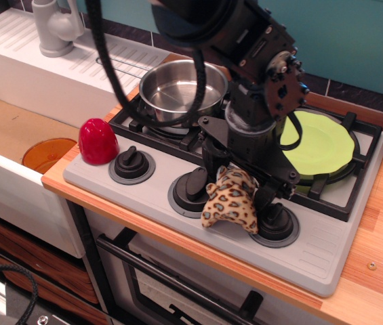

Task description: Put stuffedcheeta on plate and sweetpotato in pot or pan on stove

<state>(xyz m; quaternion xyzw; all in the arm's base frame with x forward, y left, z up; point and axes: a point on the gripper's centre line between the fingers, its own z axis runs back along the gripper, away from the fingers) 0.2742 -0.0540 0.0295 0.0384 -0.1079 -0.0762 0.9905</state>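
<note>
The stuffedcheeta [230, 206] lies on the stove's [311, 252] grey front, between the middle and right knobs. My gripper [240, 181] is open and low over it, with one finger on either side of its upper part. I cannot tell whether the fingers touch it. The lime-green plate [316, 140] rests on the right burner, partly hidden by my arm. The steel pot [173, 85] stands empty on the back left burner. The dark-red sweetpotato [97, 141] stands on the stove's front left corner, far from the gripper.
Three black knobs line the stove front, the left one [131, 162] near the sweetpotato. An orange translucent dish [47, 154] lies in the sink to the left. A grey faucet [55, 27] stands at the back left. A wooden counter [381, 223] borders the stove on the right.
</note>
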